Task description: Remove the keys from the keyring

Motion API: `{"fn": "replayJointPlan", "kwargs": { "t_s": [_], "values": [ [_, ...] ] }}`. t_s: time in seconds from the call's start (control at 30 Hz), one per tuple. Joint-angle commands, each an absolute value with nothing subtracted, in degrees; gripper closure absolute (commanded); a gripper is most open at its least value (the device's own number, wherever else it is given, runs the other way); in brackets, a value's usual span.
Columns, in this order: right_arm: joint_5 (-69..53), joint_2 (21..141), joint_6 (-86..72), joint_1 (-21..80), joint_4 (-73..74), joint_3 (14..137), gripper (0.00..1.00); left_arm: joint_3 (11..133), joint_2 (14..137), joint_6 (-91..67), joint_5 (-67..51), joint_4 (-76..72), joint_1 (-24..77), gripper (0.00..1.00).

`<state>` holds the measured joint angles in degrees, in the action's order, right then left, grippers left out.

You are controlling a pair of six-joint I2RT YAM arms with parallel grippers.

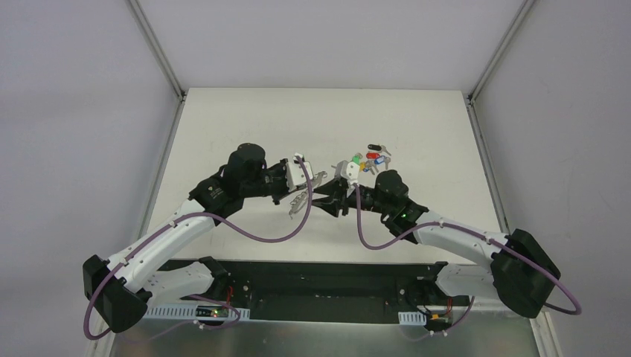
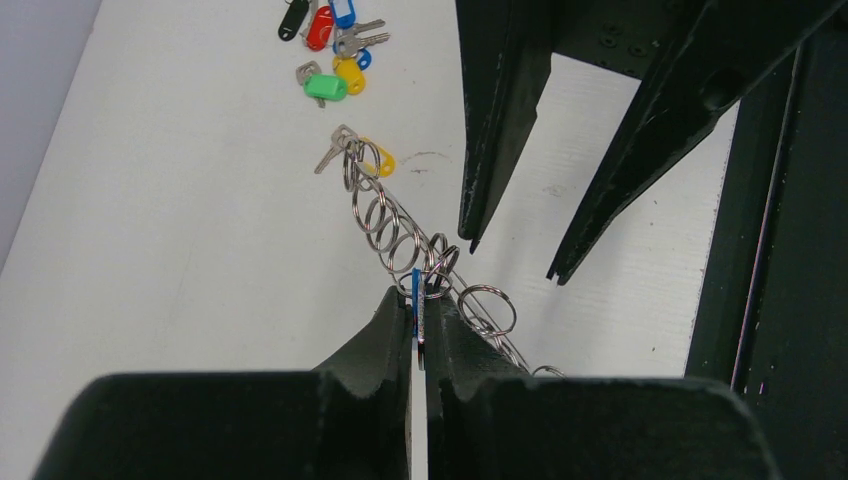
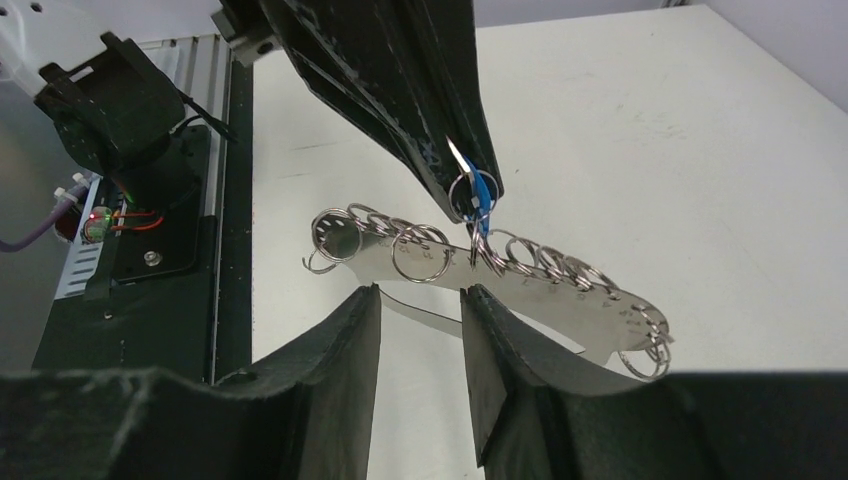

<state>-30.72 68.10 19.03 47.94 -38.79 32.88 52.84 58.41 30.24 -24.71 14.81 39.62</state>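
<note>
Nearest me, my right pincer [image 3: 420, 292] has its fingers apart. A thin edge of the keyring [image 3: 580, 300] crosses the gap between them, and I cannot tell whether either finger touches it. Just beyond, my left pincer [image 2: 420, 300] is clamped together on a blue-tagged key [image 3: 483, 195], which hangs from one of the small split rings [image 2: 385, 215] strung along one side of the loop. The keyring sits between the two pincers and looks lifted off the tabletop [image 1: 245, 119], tilted and carried by that one key.

I judge the loop to be a thin metal strip: light, stiff enough to keep its shape, but free to swing and twist under a single hold. Its bare faces look smooth and likely slippery. I would take it flat across the pads on a plain stretch between rings, close to the blue key, so a pull on the key does not simply drag the whole loop along. The split rings are tight coils, so I expect the key must be worked round the coil, not yanked. The plastic tag should grip better than a metal blade.

Farther out, a yellow-tagged key [image 2: 380, 158] lies on the tabletop beyond the loop's far end. Well apart beyond it, loose keys [image 2: 335, 50] with green, yellow, red, blue and black tags lie clustered on the tabletop.
</note>
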Motion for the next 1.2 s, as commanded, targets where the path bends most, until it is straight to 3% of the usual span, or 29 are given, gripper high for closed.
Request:
{"fn": "replayJointPlan", "kwargs": {
  "t_s": [0.0, 0.5, 0.77, 0.87, 1.17],
  "values": [
    [-31.7, 70.3, 19.9, 48.2, -43.0, 36.2, 0.59, 52.8, 57.4, 30.5, -27.0, 11.5, 38.9, 1.0],
    [-32.4, 72.9, 20.2, 48.2, -45.1, 39.1, 0.61, 52.4, 56.6, 30.8, -28.0, 11.5, 38.9, 1.0],
    [-33.4, 74.2, 19.6, 48.2, -44.7, 40.4, 0.82, 52.4, 56.1, 31.0, -28.5, 11.5, 38.9, 1.0],
    [-33.8, 74.4, 19.6, 48.2, -43.8, 40.9, 0.99, 52.3, 56.0, 31.2, -28.8, 11.5, 38.9, 1.0],
    [-34.6, 69.5, 19.1, 48.0, -38.9, 39.5, 1.0, 52.5, 55.8, 30.5, -28.8, 11.5, 38.2, 1.0]
  ]
}}
